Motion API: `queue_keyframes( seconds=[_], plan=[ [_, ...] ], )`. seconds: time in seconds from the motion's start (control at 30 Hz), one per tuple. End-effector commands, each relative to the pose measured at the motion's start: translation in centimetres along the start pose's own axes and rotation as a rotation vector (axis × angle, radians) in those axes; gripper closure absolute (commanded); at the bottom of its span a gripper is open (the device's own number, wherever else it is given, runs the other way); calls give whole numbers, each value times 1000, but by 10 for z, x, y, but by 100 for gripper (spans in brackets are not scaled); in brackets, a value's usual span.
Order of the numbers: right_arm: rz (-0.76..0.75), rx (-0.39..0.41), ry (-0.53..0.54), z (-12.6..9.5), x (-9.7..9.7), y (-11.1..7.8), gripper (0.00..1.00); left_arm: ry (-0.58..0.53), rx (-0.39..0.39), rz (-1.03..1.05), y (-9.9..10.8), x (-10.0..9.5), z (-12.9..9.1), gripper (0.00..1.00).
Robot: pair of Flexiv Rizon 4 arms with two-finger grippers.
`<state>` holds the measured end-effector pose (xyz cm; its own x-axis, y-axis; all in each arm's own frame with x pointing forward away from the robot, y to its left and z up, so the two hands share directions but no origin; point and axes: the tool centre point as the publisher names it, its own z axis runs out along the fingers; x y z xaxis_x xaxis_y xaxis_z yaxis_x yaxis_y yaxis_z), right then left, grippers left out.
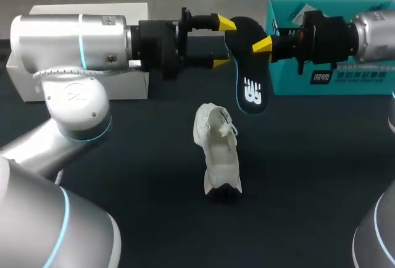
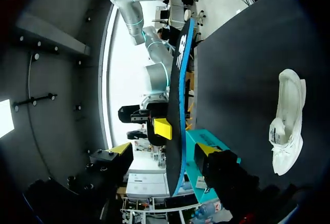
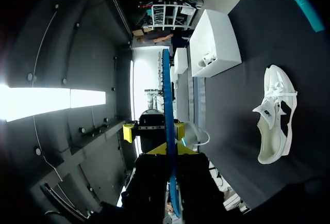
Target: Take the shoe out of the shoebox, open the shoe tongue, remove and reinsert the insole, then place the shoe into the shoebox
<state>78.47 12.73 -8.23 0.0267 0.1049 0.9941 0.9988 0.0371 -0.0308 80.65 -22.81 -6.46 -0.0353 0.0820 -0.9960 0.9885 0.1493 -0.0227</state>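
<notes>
A black insole [image 1: 248,64] with a blue rim hangs in the air above the table's back, pinched at its upper end by my right gripper [image 1: 262,45], which is shut on it. My left gripper [image 1: 223,42] is open, its yellow tips either side of the insole's upper part without touching it. In the left wrist view the insole [image 2: 175,110] stands edge-on between the spread fingers of my left gripper [image 2: 164,149]. The right wrist view shows my right gripper [image 3: 167,150] closed on the insole [image 3: 167,95]. The white shoe [image 1: 217,150] lies on the dark table, apart from both grippers.
A teal shoebox [image 1: 333,79] stands at the back right, behind my right arm. An open white box sits at the back left, partly hidden by my left arm. The dark tabletop [image 1: 296,175] stretches in front and to both sides of the shoe.
</notes>
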Motion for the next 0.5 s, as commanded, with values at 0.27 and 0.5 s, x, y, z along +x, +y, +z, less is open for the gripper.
queue_keyframes(
  seconds=[0.27, 0.5],
  plan=[
    [4, 13, 5, 8, -4, 5, 100, -133, 9, 10, -11, 3, 16, 54],
    [5, 9, 5, 7, -4, 2, 100, -118, 18, 8, -13, 6, 20, 55]
  ],
)
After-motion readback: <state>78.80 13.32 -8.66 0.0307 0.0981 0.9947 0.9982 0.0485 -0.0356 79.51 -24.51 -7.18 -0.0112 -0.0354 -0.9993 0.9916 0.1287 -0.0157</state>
